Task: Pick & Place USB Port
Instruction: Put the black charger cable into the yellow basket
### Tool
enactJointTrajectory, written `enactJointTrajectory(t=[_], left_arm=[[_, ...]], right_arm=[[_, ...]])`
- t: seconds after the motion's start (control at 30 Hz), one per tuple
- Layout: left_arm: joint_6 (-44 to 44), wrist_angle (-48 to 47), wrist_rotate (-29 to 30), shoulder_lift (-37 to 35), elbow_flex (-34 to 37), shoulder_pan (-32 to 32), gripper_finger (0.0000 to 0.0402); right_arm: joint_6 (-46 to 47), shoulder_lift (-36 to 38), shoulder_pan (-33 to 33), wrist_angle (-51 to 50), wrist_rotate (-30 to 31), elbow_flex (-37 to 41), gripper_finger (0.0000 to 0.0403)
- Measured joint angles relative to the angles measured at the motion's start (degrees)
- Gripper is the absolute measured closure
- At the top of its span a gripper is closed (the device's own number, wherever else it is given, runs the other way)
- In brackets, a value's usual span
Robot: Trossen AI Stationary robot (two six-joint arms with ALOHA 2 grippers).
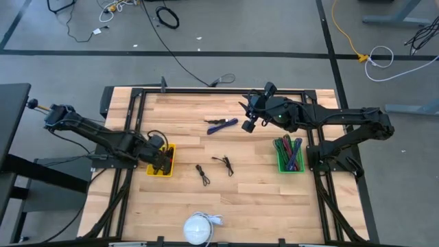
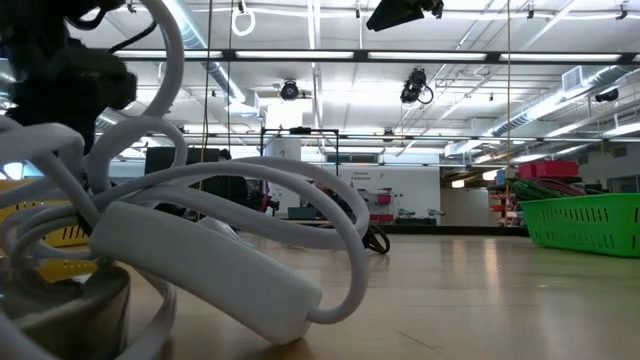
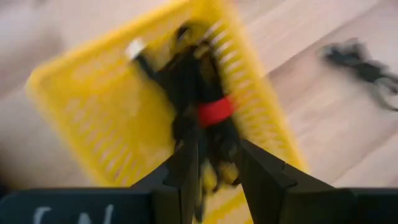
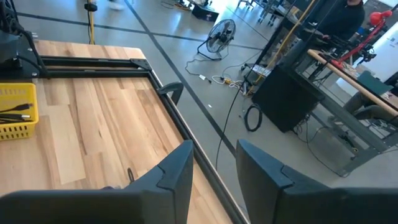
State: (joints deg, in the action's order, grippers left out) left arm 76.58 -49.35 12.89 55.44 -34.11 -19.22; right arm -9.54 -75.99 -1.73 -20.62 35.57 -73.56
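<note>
The left arm reaches in low from its side, its tool (image 1: 162,159) tipped downward with the two fingers (image 3: 186,171) parted. The right arm stretches across the far half of the counter (image 1: 260,199), its tool (image 1: 250,118) raised, fingers (image 4: 177,168) spread and holding nothing

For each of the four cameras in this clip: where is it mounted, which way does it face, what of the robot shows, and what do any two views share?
High: overhead, straight down; both arms, left gripper over the yellow basket, right gripper near the far edge.
Low: table height, level across; white cable fills the foreground, green basket to one side.
Left wrist: down past its fingers into the yellow basket of black cables.
Right wrist: past open jaws across the table to the floor.
Shared: the yellow basket appears in high and both wrist views.
</note>
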Motion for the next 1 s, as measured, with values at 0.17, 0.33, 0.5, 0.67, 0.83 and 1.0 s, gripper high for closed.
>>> enactJointTrajectory(t=[0.17, 0.33, 0.5, 0.67, 0.83, 1.0], left_arm=[[-15.72, 7.86, 5.9, 0.0, -2.83, 0.17, 0.0284], [-37.11, 16.89, 5.3, 0.67, -7.33, 0.2, 0.0283], [-56.42, 19.92, 3.88, 6.38, -10.03, 0.39, 0.0283], [-65.99, 19.49, 2.95, 15.51, -11.53, 3.06, 0.0283], [-76.91, 20.44, 0.77, 23.69, -13.94, 4.44, 0.0283], [-91.72, 20.55, 1.03, 30.44, -17.05, 3.47, 0.0283]], right_arm=[[0.0, 0.0, 0.01, -0.02, 0.0, 0.0, 0.028], [1.04, 0.0, 0.0, -0.04, 0.0, 0.0, 0.028], [1.57, -0.02, -0.01, -0.04, -0.02, 0.0, 0.028], [3.23, -0.02, -0.01, -0.07, 0.0, 0.0, 0.028], [3.53, -0.02, 0.0, -0.07, -0.02, 0.0, 0.028], [4.74, -0.02, 0.01, -0.18, -0.07, 0.0, 0.028]])
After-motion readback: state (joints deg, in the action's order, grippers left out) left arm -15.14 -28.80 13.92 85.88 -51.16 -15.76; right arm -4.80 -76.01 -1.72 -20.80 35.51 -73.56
